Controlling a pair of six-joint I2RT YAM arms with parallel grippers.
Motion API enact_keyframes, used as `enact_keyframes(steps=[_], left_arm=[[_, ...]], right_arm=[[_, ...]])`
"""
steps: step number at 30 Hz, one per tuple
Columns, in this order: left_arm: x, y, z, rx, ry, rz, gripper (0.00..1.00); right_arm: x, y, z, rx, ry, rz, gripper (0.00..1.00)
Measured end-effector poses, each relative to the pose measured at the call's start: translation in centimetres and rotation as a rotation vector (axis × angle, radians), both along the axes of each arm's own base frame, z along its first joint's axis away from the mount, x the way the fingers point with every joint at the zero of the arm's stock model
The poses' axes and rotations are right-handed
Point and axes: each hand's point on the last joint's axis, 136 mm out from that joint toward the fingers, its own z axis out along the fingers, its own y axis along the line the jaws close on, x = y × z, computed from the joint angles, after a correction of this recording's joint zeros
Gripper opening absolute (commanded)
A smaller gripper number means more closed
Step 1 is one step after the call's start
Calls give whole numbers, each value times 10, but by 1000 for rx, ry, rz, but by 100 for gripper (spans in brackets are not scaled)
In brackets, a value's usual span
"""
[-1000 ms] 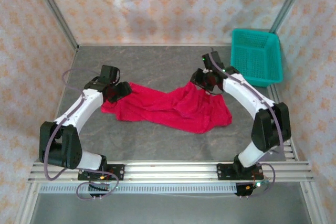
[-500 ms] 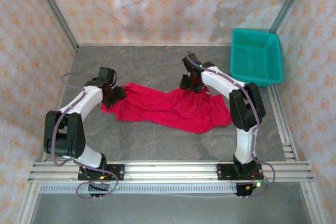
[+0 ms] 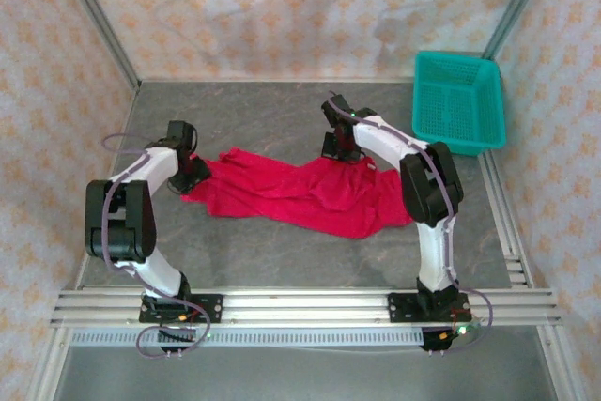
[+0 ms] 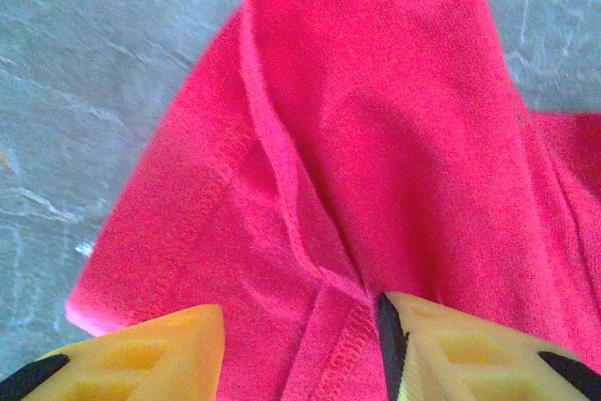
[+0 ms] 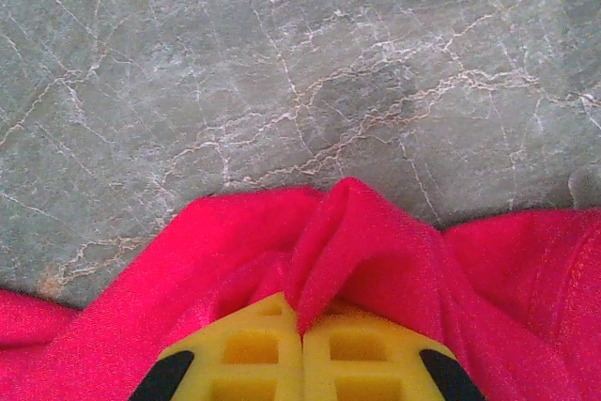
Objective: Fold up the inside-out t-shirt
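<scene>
Presently, the inside-out t-shirt point(image 3: 310, 196) lies crumpled on the table point(image 3: 272, 110), with a gripper at each end and the teal mesh basket point(image 3: 420, 100) apart from it.

Basket: it stands at the far right corner of the table, upright, with its mesh floor and walls in plain sight; the garment lies well clear of it, spread left to right across the middle of the grey surface. Right gripper point(image 3: 340, 149): at the shirt's far right edge, its yellow pads point(image 5: 254, 349) pressed together with a raised fold of red cloth pinched between them. Left gripper point(image 3: 192, 176): at the shirt's left end, fingers point(image 4: 169, 354) standing apart and straddling a stitched seam, with cloth lying between them and not clamped.
</scene>
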Motion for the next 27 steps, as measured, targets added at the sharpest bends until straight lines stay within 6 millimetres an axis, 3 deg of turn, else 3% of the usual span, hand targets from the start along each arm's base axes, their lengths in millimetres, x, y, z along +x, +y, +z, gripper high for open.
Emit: enact_keyframes(steps=[8,15,18,20,24,27], left_arm=[[15,35,5,-133,-116,153,41],[29,31,-7,-213,-147,175,37],[31,29,-16,-233,-135,184,23],[32,29,-22,-240,-127,191,2],[36,31,-22,-239,-130,195,0],[43,33,-5,-233,-157,193,0]], right_arm=[[1,-11,5,1,-3,-21,0],[1,-11,12,23,-8,-22,0],[0,-9,12,32,-4,-19,0],[0,-8,12,35,-2,-18,0],[-1,-8,13,39,-2,-17,0],[-1,-12,22,50,-15,-26,0]])
